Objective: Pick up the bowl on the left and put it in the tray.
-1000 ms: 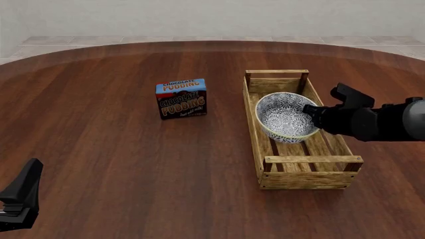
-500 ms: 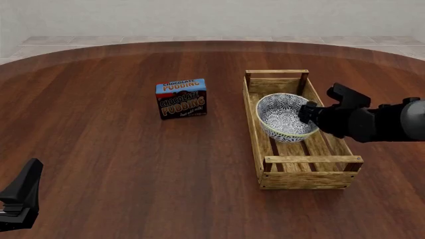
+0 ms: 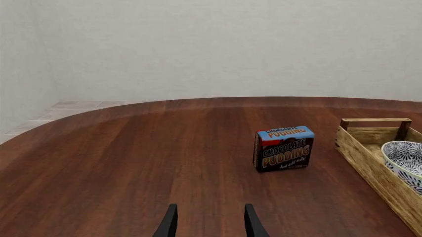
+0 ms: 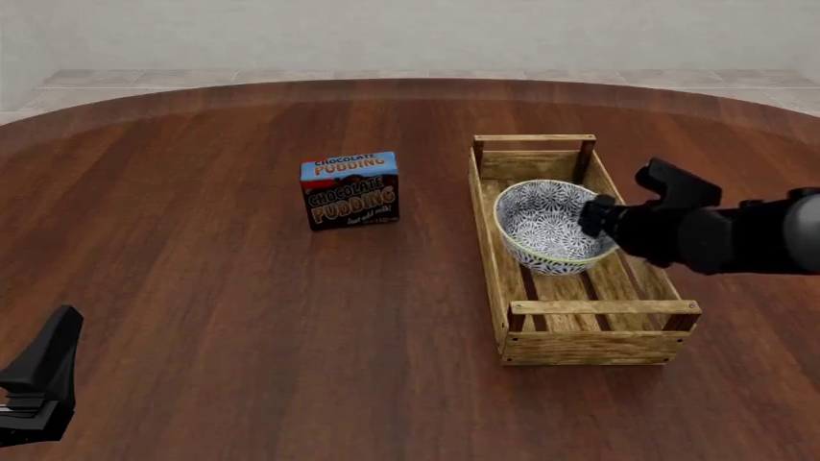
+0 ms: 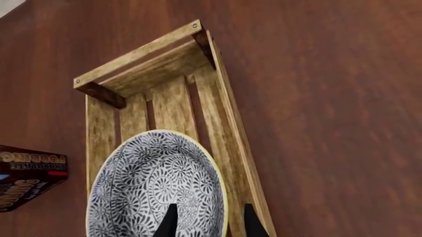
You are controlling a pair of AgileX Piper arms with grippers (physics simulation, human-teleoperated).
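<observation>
bowl (image 4: 551, 227): sitting inside tray (image 4: 494, 245), far half
R gripper (image 5: 207, 222): fingers straddling bowl rim, looks open
L gripper (image 3: 207, 224): jaws apart, idling w/ nothing
right: prob. letting go, backing off

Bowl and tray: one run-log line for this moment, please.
bowl: inside tray | right gripper: at bowl rim, fingers straddling it | left gripper: open, idle

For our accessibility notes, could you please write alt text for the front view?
The right gripper is open at the patterned bowl's rim inside the wooden tray. A pudding box stands left of the tray.
</observation>
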